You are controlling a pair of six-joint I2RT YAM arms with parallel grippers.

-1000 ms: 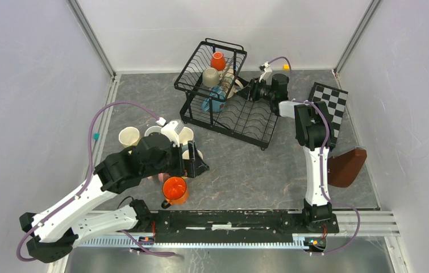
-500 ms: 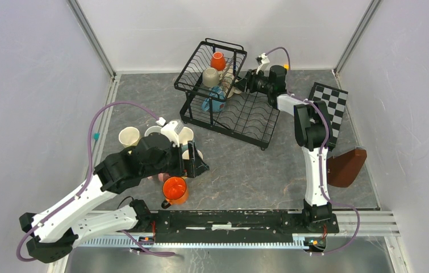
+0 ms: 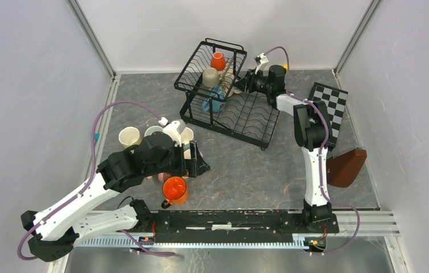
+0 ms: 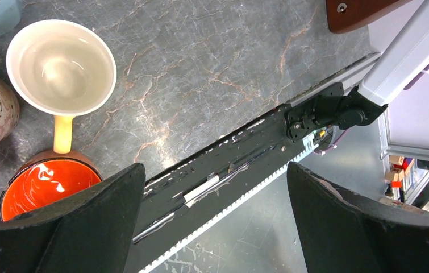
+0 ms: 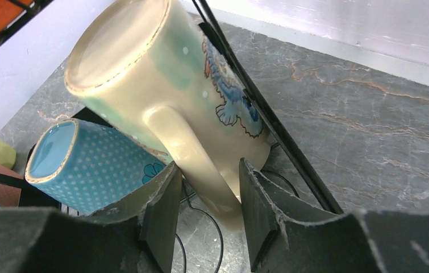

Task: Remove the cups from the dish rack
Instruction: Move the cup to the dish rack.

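We see dish rack point(image 3: 240, 116) at upper centre of top view, mugs inside. Right fingers point(image 5: 263, 210) flank cream mug point(image 5: 161, 74) handle there; grip we cannot tell. Left fingers point(image 4: 87, 227) spread wide, empty, above tabletop point(image 4: 212, 74), orange mug point(image 4: 47, 182) at lower left of wrist frame.

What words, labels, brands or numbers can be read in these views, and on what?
None readable. The cream mug bears only a blue drawn figure, the blue dotted mug a flower print, the checkered board plain squares.
Small coloured clutter at the right edge of the left wrist view is too small to read.
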